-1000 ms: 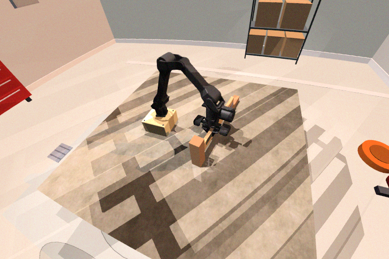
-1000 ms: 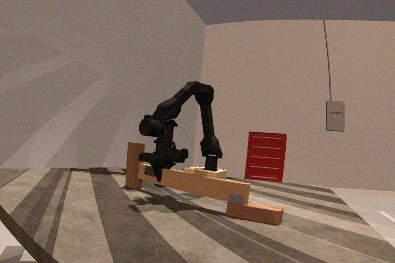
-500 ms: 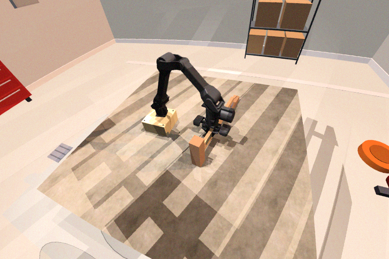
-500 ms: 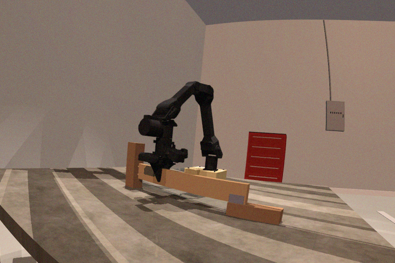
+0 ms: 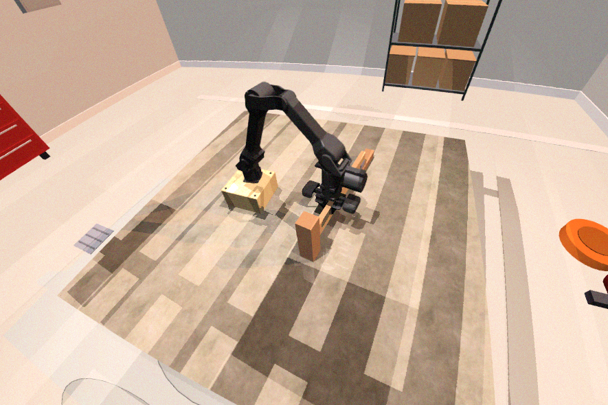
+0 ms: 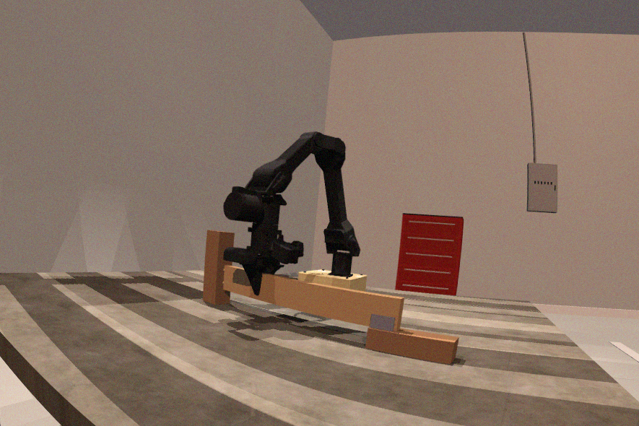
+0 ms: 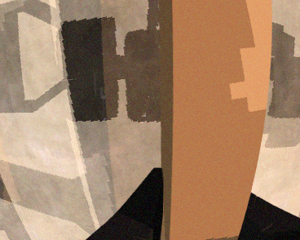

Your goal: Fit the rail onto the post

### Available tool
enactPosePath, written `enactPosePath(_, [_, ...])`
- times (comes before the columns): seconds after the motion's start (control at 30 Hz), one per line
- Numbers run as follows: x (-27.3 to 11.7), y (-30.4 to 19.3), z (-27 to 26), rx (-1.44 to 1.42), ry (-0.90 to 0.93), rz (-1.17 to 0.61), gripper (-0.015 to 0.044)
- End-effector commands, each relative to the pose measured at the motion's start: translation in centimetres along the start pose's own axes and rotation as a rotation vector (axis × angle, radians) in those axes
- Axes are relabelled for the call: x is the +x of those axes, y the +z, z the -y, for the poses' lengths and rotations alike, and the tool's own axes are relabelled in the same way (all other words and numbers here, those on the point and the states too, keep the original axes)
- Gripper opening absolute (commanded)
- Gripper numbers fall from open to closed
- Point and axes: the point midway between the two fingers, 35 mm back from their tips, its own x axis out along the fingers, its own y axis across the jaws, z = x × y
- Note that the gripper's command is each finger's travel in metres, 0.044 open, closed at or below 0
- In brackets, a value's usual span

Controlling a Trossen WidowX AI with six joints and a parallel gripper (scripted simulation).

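Fingers (image 5: pixel 327 207) (image 6: pixel 258 289) in the top view point down on the rail (image 5: pixel 327 215) (image 6: pixel 325 297) (image 7: pixel 212 122), the post (image 5: pixel 308 235) (image 6: pixel 217 266) at its seven o'clock end. The exterior view shows the rail raised off the desk (image 6: pixel 300 381), its four o'clock end at the footboard (image 6: pixel 411 345). The wrist view shows the fingers closed around the rail.

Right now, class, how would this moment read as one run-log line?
pincer: shut on rail | rail: near end at post, far end in bracket | release: pending

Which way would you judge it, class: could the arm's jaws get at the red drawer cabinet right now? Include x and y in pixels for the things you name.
Probably not: the jaws are shut on the wooden rail (image 5: pixel 325 215) (image 6: pixel 325 296) (image 7: pixel 214 143), and the cabinet (image 5: pixel 3 128) (image 6: pixel 429 261) stands beyond the table.
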Motion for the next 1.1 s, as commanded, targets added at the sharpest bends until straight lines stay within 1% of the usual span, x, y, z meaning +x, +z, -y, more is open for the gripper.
enactPosePath(0.0, [0.01, 0.09, 0.08, 0.0, -0.004, -0.005, 0.0])
enactPosePath(1.07, [-0.23, 0.29, -0.05, 0.0, -0.004, -0.005, 0.0])
